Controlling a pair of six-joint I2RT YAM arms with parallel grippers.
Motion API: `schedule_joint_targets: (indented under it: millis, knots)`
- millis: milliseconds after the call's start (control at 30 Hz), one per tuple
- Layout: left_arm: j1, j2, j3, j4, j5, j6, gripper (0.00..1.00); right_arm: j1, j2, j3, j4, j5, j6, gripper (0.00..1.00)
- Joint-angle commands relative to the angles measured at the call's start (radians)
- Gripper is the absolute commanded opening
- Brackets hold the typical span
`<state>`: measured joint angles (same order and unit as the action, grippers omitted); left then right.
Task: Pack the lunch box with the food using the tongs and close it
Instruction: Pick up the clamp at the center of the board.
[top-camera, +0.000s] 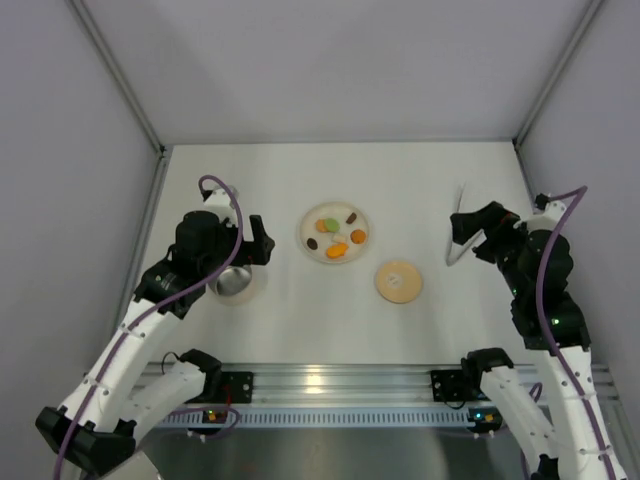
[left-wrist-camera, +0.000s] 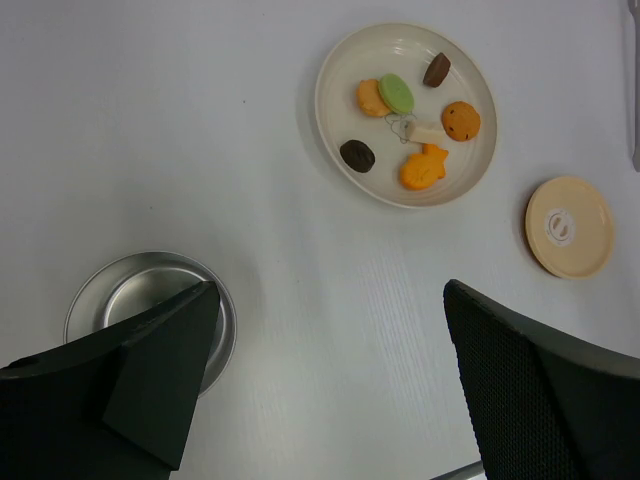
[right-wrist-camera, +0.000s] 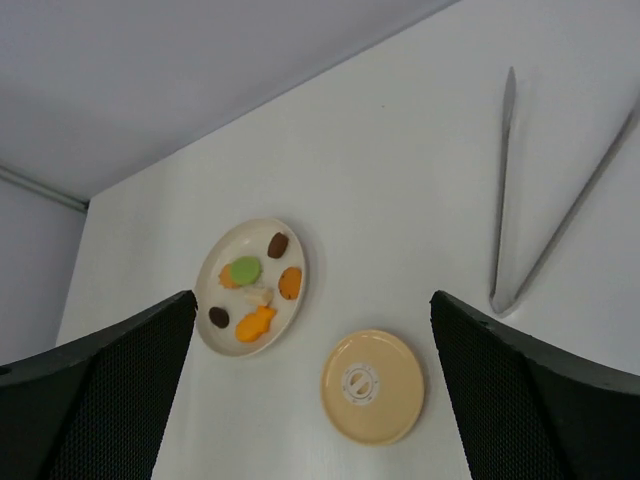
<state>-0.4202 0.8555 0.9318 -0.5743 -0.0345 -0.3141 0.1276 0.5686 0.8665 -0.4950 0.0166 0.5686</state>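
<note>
Right wrist: right gripper (right-wrist-camera: 312, 297) spread, empty.
I fear the thin tongs (right-wrist-camera: 502, 190), flat at far right, skid when pinched.

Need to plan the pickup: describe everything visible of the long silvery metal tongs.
The long, thin silvery-grey metal tongs lie flat on the white table, right of the flat round tan lid. Two narrow arms, joined at one end, spread in an open V. Nothing touches them; one tip runs out of the right wrist view.
</note>
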Motion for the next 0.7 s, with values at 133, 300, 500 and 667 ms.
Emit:
schedule_joint_targets:
  millis: [133, 300, 500, 667]
  knots:
    - [0.004, -0.015, 0.007, 0.054, -0.002, 0.010, 0.99, -0.013, 0.089, 0.075, -0.154, 0.323, 0.028, 0.99]
    - [0.004, -0.018, 0.007, 0.054, -0.001, 0.010, 0.99, -0.020, 0.302, 0.097, -0.155, 0.448, 0.089, 1.00]
    - [0.004, -0.029, 0.012, 0.054, -0.010, 0.007, 0.99, -0.199, 0.646, 0.203, -0.139, 0.268, 0.126, 0.87]
    - [0.004, -0.049, 0.007, 0.056, 0.001, 0.004, 0.99, -0.298, 0.864, 0.314, -0.112, 0.266, 0.132, 0.82]
